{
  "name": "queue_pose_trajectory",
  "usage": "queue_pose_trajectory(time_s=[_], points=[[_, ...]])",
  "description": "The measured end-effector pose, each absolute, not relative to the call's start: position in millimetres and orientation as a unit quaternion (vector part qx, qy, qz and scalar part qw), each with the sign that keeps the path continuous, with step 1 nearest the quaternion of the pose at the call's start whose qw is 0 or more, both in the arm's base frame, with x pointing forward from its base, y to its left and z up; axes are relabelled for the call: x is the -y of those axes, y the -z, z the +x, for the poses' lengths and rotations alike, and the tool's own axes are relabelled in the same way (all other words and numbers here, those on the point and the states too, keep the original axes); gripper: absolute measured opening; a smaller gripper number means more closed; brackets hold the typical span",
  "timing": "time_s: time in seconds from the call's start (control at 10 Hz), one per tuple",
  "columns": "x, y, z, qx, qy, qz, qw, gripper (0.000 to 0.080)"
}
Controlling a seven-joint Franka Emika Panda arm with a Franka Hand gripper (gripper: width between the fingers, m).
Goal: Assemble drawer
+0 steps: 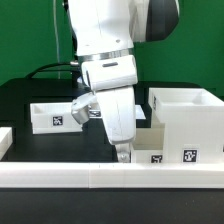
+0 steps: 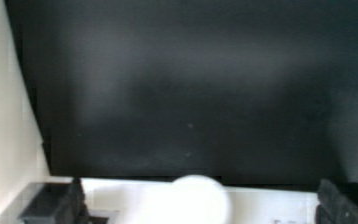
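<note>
The large white hollow housing [image 1: 186, 118] stands at the exterior view's right. One small white tray [image 1: 52, 115] with a square tag lies at the left. A second low tray [image 1: 168, 152] with tags on its front sticks out of the housing's left side, just right of my gripper [image 1: 122, 152]. The gripper is lowered to the table between the two trays. In the wrist view my gripper [image 2: 201, 207] is open, with its dark fingers [image 2: 53, 205] wide apart. Between them lies a white part with a round knob [image 2: 197, 191]. The fingers do not visibly touch it.
A long low white border rail [image 1: 100, 174] runs along the front of the black table [image 2: 194, 90]. Another white rail end [image 1: 4, 140] shows at the exterior view's left edge. A white edge [image 2: 2, 110] borders the table in the wrist view. Black cables lie behind the arm.
</note>
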State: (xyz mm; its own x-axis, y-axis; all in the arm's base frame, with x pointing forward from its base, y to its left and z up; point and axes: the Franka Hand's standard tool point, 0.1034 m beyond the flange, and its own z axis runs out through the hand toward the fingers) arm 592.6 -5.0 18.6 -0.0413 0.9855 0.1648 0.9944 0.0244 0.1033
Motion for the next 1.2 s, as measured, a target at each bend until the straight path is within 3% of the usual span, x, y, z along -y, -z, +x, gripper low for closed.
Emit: queue_pose_trajectory(time_s=[0.8,1.2], points=[[-34.0,-18.9,595.1,0.727,0.096,-0.678,0.036,0.0649],[11.1,-22.5,596.3,0.719,0.087,-0.689,0.025,0.0649]])
